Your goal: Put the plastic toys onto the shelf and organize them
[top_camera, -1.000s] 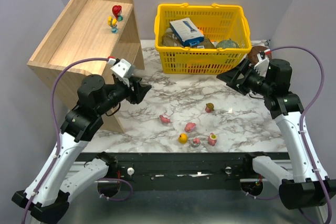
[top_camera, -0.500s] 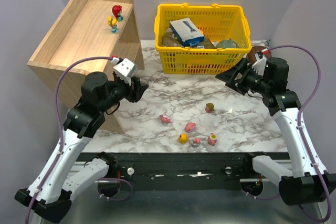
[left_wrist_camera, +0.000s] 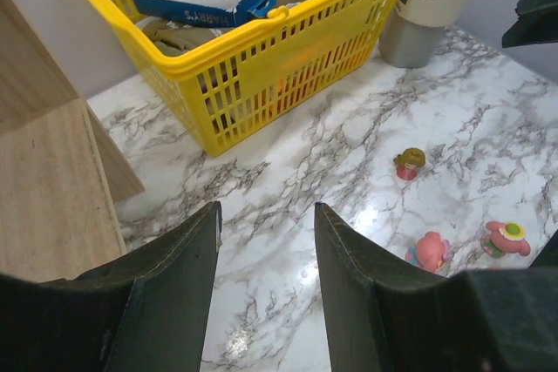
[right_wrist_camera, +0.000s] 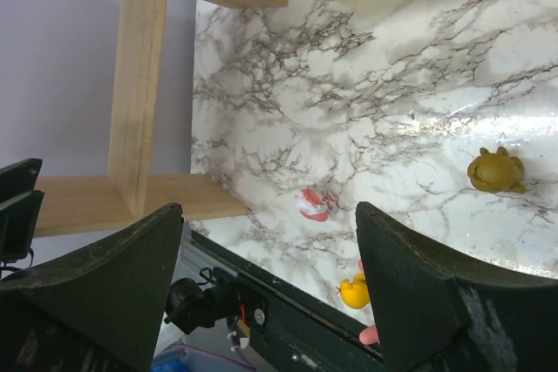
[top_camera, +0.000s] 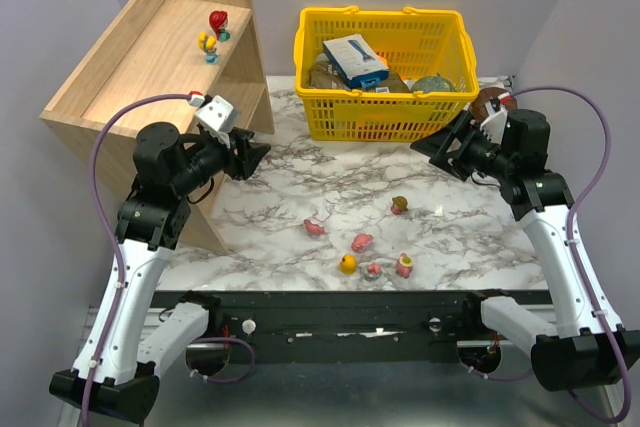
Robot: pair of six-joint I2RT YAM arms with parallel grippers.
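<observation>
Both tools were hanging empty at this point: the left tool [left_wrist_camera: 266,215] had its fingers spread with only marble between them, and the right tool [right_wrist_camera: 270,215] was gaping wide over the counter [top_camera: 340,182], gripping nothing. Only 2 of the plastic toys were up on the shelf [top_camera: 140,67], a red toy [top_camera: 217,19] and a yellow toy [top_camera: 209,44] toward the far right of the top tier, while 6 more sat on the marble nearer the front edge. My worry was the cluster [top_camera: 373,270] of 3 down there, 1 yellow and 2 pinkish, nearly touching. Going for 1 would probably shove the others, maybe off the front. The olive toy [top_camera: 399,205] sat apart, so it looked way safer. They're tiny and rounded too, so 1 could squirt out of a pinch. Also the left arm was very close to the shelf's side panel, and a bump there could tip the 2 already placed.
</observation>
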